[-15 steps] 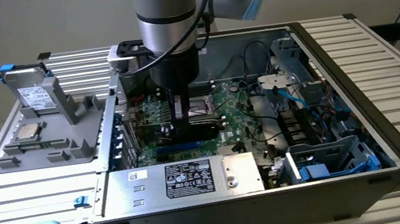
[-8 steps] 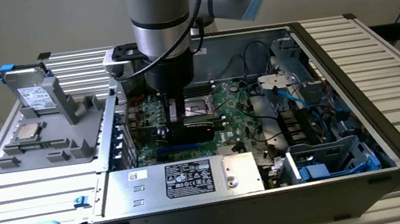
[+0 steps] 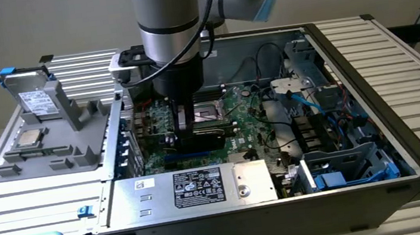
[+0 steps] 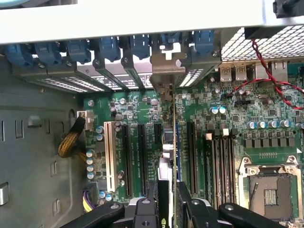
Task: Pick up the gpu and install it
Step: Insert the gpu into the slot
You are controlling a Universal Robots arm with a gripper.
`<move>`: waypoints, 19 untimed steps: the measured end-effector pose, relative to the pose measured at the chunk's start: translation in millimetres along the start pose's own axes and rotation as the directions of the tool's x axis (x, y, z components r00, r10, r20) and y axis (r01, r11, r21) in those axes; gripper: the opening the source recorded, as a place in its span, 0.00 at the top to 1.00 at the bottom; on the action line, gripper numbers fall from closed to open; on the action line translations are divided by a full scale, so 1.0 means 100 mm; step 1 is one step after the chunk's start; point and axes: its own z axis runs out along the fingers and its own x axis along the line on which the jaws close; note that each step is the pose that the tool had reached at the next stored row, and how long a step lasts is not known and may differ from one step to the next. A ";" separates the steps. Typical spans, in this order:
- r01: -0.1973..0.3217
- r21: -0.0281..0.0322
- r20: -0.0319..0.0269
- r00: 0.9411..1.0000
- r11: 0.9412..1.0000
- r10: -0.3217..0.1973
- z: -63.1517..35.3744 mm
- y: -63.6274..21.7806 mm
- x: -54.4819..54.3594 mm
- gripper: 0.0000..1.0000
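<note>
My gripper point(image 3: 192, 133) reaches down into the open computer case point(image 3: 346, 52) and is shut on the gpu point(image 3: 200, 138), which shows as a dark card held upright over the green motherboard point(image 3: 237, 111). In the wrist view the gpu point(image 4: 169, 142) is seen edge-on between the black fingers point(image 4: 192, 206) of the gripper point(image 4: 168, 202). Its metal bracket point(image 4: 164, 66) lies against the case's rear slot wall. The card stands among the black expansion slots point(image 4: 142, 156), and I cannot tell whether it is seated.
A white slot point(image 4: 110, 156), the CPU socket point(image 4: 270, 190) and RAM slots point(image 4: 223, 161) flank the card. Blue clips point(image 4: 109, 47) line the rear wall, with red and black wires point(image 4: 270, 71) nearby. The power supply point(image 3: 195, 188) and drive cage point(image 3: 345, 167) fill the case front. A grey fixture point(image 3: 43, 132) stands at the exterior view's left.
</note>
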 end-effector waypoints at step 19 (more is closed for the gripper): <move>0.000 -0.010 -0.010 1.000 1.000 0.000 0.042 0.044 -0.08 0.73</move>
